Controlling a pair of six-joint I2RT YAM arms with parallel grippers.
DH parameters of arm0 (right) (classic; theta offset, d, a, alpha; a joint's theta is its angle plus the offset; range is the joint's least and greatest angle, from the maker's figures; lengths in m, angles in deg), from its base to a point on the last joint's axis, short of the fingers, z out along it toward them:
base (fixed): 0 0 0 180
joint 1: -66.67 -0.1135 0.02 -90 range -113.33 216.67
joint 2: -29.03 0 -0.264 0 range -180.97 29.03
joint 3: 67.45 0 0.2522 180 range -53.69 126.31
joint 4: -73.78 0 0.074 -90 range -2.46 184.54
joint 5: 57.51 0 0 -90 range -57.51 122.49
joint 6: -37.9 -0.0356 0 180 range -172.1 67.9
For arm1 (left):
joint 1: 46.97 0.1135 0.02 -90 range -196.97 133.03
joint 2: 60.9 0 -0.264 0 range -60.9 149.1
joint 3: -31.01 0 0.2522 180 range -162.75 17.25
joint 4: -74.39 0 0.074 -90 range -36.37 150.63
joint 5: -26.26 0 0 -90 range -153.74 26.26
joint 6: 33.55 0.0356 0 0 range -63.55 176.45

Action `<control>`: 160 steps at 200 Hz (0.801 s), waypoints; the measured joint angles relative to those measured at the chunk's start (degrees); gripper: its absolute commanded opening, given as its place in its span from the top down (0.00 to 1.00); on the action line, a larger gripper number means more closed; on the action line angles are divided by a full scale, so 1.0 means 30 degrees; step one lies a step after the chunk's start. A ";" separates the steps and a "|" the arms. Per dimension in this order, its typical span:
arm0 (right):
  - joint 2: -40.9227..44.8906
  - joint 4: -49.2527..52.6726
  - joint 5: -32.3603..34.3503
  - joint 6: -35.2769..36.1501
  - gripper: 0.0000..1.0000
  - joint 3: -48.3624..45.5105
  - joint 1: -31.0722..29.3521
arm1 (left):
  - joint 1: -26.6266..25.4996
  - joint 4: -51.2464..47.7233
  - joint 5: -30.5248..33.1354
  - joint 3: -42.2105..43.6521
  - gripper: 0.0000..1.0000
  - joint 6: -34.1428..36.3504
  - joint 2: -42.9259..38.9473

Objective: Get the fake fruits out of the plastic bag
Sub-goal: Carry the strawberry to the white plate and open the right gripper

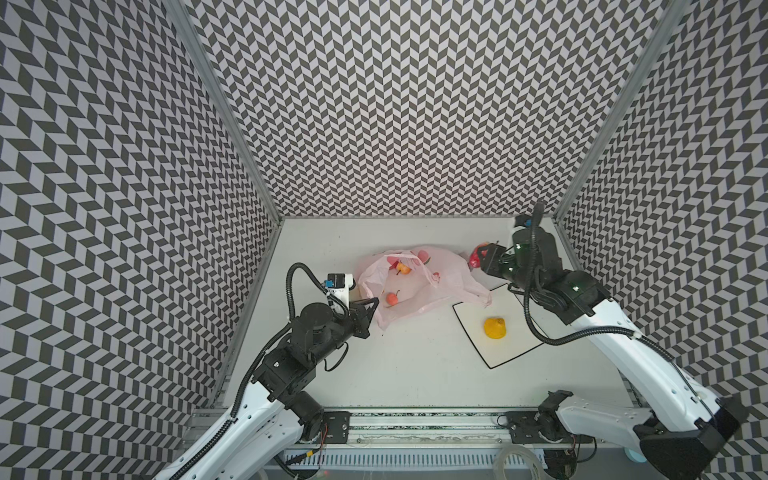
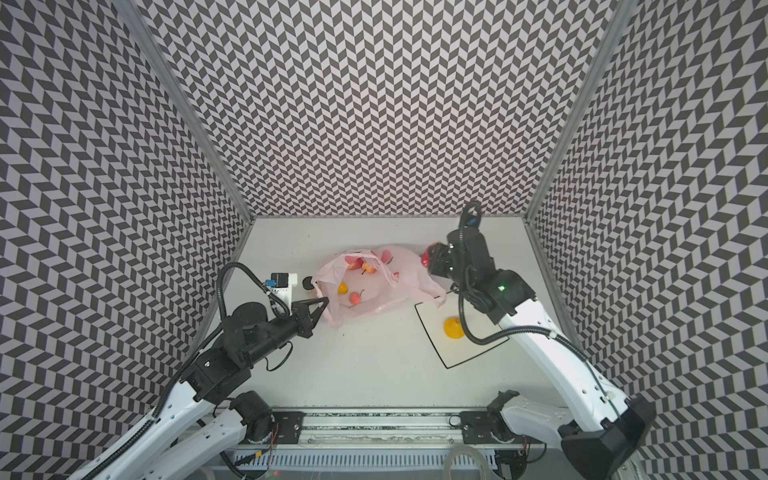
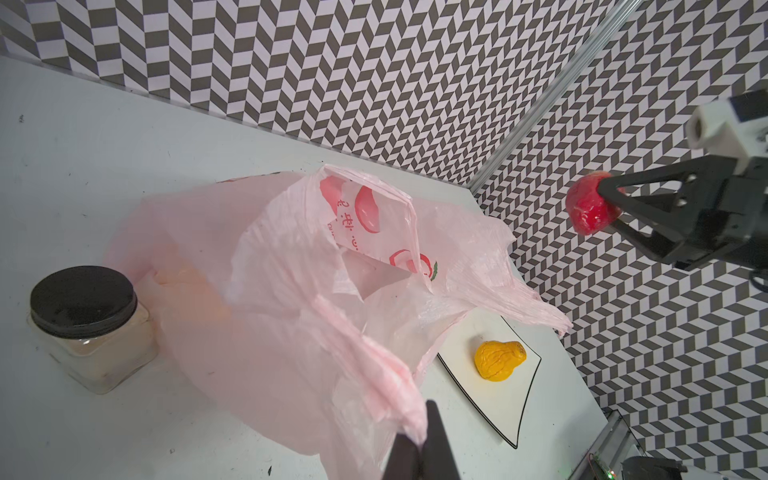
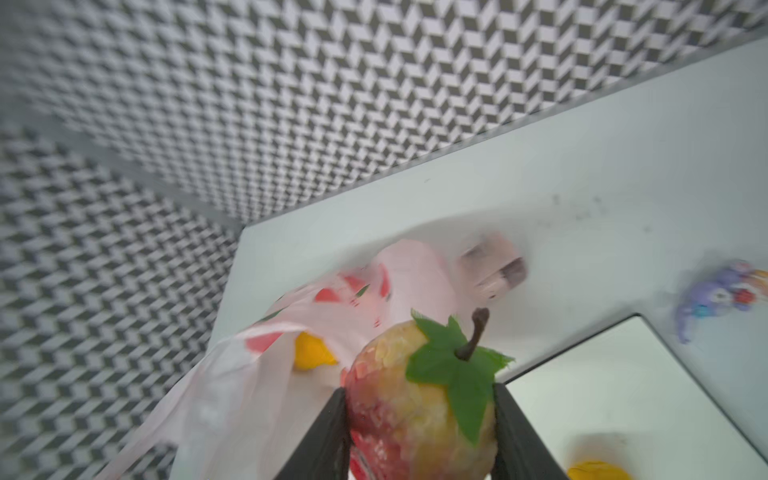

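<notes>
The pink plastic bag (image 1: pixel 419 286) (image 2: pixel 374 282) lies crumpled mid-table with its mouth gaping. My left gripper (image 1: pixel 376 301) (image 3: pixel 419 440) is shut on a bunched edge of the bag (image 3: pixel 291 291). Inside show a small red fruit with a stem (image 1: pixel 392 297) (image 2: pixel 355 296), an orange one (image 1: pixel 403 268) and a yellow one (image 2: pixel 342 287) (image 4: pixel 311 353). My right gripper (image 1: pixel 482 257) (image 4: pixel 419 390) is shut on a red-yellow fruit with a green leaf (image 4: pixel 415 424) (image 3: pixel 590 208), held in the air beyond the bag's right end. A yellow fruit (image 1: pixel 494 328) (image 3: pixel 498 359) lies on the plate.
A white square plate with a black rim (image 1: pixel 498 353) (image 2: pixel 461 349) (image 3: pixel 511 407) sits right of the bag. A jar with a black lid (image 3: pixel 87 324) (image 2: pixel 308 283) stands at the bag's left. A small purple toy figure (image 4: pixel 715 295) lies near the plate's far side. Patterned walls close three sides.
</notes>
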 measured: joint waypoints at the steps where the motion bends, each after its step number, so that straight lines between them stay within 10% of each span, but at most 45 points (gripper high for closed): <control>1: 0.0036 0.0007 0.0022 -0.0007 0.62 -0.0124 0.0226 | 0.0000 0.0015 0.0000 0.0000 1.00 0.0000 0.0000; 54: -0.0029 -0.1268 -0.0415 -0.0911 0.63 -0.5639 0.4896 | 0.0000 0.0109 0.0007 0.0000 1.00 -0.0109 -0.0073; 129: -0.3694 -0.4495 -0.3497 -0.2397 0.62 -0.9369 0.5843 | 0.0000 0.0124 -0.0007 0.0168 1.00 -0.0357 -0.0379; 160: -0.4335 -0.5399 -0.3934 -0.2783 0.39 -0.9916 0.5843 | 0.0000 0.0117 0.0000 0.0175 1.00 -0.0415 -0.0379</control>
